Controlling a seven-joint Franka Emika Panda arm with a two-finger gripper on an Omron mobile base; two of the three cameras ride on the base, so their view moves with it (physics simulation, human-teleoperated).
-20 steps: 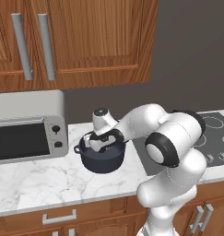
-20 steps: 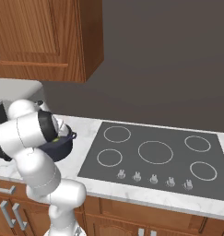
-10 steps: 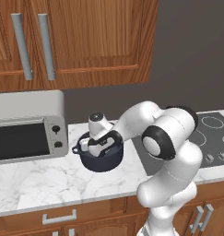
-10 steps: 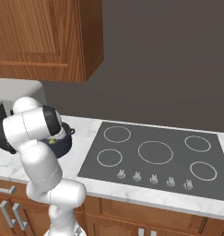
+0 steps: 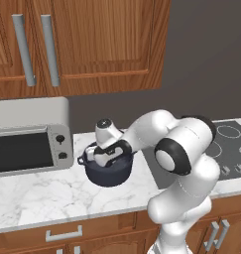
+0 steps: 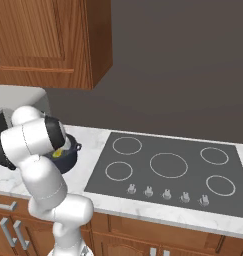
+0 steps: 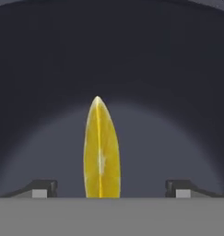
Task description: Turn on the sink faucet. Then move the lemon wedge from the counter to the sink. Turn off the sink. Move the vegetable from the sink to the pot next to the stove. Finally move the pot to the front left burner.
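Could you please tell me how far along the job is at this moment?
Done, it seems: the lemon wedge already lies inside the pot. In hand: the pincer hangs open in the pot, its tips wide of the wedge. Left: the pot stands on the counter beside the stove, not on the front left burner.

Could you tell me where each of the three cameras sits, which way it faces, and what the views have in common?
Left base view: behind the arm to its left, looking forward and down at the counter, toaster oven and pot; the white arm rises from the lower right, its gripper in the pot.
Right base view: behind to the right, facing the stove; the arm rises at lower left.
Hand view: on the hand, looking into the pot at the lemon wedge; both fingertips stand wide apart.
Shared: both base views show the pot and stove.
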